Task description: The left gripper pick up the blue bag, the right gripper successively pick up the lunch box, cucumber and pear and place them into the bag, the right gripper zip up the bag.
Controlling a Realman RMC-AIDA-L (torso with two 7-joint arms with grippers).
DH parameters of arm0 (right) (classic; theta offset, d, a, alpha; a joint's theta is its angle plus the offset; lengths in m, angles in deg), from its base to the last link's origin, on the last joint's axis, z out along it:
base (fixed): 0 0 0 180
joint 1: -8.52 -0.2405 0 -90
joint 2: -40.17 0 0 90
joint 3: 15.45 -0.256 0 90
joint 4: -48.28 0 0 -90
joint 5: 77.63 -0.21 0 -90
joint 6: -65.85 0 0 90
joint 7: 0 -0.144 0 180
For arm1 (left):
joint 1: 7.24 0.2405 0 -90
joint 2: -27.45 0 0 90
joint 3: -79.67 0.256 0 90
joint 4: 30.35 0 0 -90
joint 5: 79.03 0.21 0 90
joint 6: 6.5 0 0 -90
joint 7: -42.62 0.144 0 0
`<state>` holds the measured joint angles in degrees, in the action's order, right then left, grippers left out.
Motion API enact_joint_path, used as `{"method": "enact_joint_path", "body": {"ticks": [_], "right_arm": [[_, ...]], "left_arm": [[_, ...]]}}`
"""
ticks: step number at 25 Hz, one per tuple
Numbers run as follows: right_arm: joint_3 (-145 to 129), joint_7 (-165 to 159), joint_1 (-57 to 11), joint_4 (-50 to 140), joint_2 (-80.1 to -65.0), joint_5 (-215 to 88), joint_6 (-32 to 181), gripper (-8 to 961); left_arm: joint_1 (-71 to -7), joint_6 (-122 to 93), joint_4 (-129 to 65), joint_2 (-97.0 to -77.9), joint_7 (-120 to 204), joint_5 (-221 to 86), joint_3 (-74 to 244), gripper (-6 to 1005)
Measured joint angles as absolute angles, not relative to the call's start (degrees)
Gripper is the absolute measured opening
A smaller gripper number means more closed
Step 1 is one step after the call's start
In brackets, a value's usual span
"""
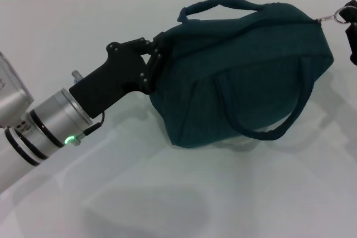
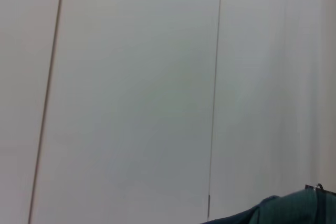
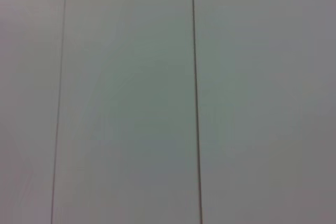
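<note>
Now left gripper (image 1: 158,54) pinches blue bag (image 1: 245,71) end; right gripper (image 1: 350,26) jaws unclear near zipper pull (image 1: 338,16); draw steadily along zip.

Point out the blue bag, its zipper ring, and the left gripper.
blue bag (image 1: 245,71), head view, side panel.
zipper ring (image 1: 339,17), head view, metal loop at bag's end.
left gripper (image 1: 157,58), head view, fingertips clamped on bag's end.

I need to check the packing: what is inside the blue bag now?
Nothing inside can be seen. The blue bag looks closed and bulging, its fabric covering any contents. The left gripper grips one end; the right gripper is at the zipper ring.
</note>
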<state>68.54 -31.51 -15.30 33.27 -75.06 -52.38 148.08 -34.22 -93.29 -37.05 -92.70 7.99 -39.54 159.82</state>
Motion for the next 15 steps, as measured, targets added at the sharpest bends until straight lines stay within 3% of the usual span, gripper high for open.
{"method": "enact_joint_path", "body": {"ticks": [12,15], "right_arm": [[68.55,-33.03,-15.89,33.04,-74.94,-50.00,147.82,20],[68.50,-35.21,-15.81,32.92,-74.69,-49.67,147.75,109]], "left_arm": [[-35.07,-93.13,-37.27,-92.79,8.16,-39.98,160.18,51],[-35.39,-93.08,-37.28,-92.87,8.17,-39.92,160.20,51]]}}
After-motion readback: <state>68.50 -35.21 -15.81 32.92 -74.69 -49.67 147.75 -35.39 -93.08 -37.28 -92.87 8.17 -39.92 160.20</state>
